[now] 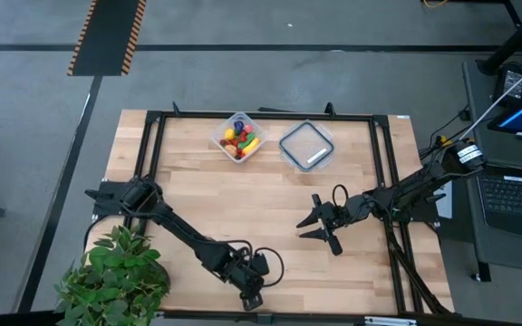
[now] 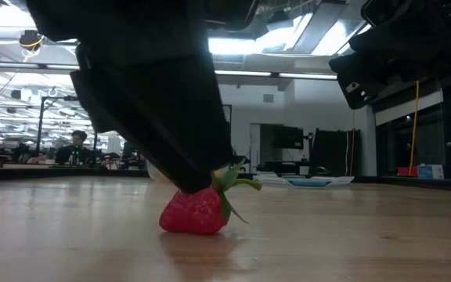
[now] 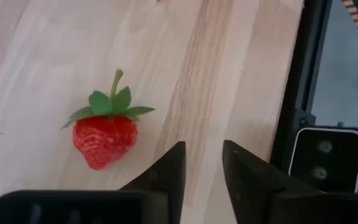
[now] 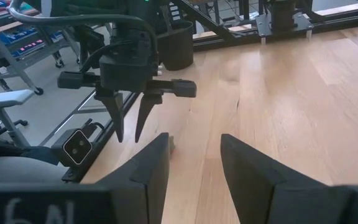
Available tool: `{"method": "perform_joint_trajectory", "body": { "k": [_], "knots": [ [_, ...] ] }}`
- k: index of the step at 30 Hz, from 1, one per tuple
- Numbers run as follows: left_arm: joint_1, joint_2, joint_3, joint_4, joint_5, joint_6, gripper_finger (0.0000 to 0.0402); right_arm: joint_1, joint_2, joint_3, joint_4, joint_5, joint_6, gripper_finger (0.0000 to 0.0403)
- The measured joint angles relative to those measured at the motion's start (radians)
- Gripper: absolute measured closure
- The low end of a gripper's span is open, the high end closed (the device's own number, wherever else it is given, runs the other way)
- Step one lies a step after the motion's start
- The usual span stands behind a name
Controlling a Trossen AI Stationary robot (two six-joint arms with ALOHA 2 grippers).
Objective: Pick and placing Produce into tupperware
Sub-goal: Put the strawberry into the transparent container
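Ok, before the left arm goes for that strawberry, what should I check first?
1. Strawberry between the left gripper's fingers: not ok. It lies beside them on the table.
2. Left gripper empty: ok. Narrow gap, nothing in it.
3. Tupperware uncovered: ok. The lid lies next to it.
4. Room left in the tupperware: cannot tell. Produce lies inside.
5. Right gripper out of the way: probably ok. It is open and empty at mid-table, to one side of the line from strawberry to tupperware.
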Motion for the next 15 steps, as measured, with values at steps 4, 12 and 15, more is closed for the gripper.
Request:
{"method": "perform_joint_trajectory", "body": {
  "k": [4,12,15],
  "knots": [
    [0.010,0.000,-0.001,0.001,-0.006,0.048,0.0329,0.000,0.000,0.000,0.000,0.000,0.000,0.0257],
    [0.035,0.000,-0.037,0.005,-0.007,0.072,0.0366,0.000,0.000,0.000,0.000,0.000,0.001,0.0257],
    [0.037,0.000,-0.040,0.007,-0.007,0.073,0.0374,0.000,0.000,0.000,0.000,0.000,0.000,0.0257]
  ]
}}
